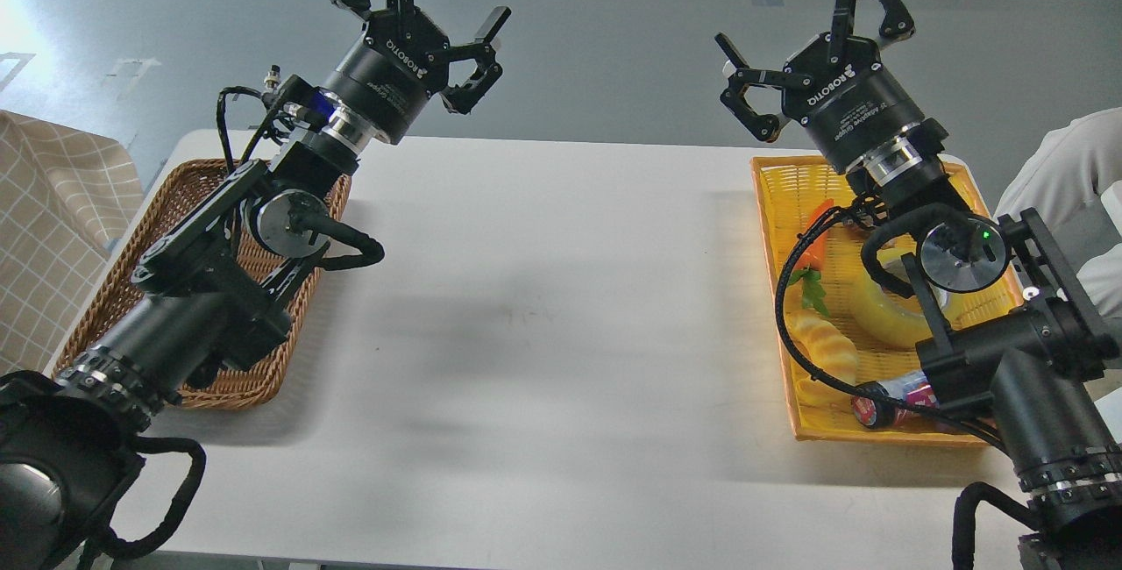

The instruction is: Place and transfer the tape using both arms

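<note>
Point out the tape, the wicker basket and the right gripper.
tape point(877, 317), head view, glossy yellow outer side.
wicker basket point(180, 193), head view, far left rim.
right gripper point(802, 35), head view, gap between open fingers.

"ROBOTIQ" is lettered in white on the black body of the left gripper point(427, 0), at about 11 o'clock, and again on the right gripper point(802, 22), at about 1 o'clock. Smaller white lettering beside each is too small to be read.
</note>
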Tool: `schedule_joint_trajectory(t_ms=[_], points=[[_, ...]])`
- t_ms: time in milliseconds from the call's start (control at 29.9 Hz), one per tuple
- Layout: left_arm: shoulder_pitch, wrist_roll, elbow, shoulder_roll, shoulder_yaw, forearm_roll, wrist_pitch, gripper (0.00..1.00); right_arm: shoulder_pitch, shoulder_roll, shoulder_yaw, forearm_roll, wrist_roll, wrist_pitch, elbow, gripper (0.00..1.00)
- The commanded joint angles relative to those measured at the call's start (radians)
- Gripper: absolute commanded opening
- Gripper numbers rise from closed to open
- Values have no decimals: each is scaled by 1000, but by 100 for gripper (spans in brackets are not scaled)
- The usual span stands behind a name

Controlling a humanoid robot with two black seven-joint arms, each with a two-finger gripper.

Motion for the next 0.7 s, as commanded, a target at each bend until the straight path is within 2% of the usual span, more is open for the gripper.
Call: schedule_joint_trajectory(t_ms=[0, 669], points=[[-1, -3, 0, 0, -2, 0, 0, 98, -1, 0, 0, 0, 0, 0, 0, 100], [-1, -1, 0, -9, 1, 0, 0, 98, 5, -9, -8, 0, 0, 0, 0, 100]])
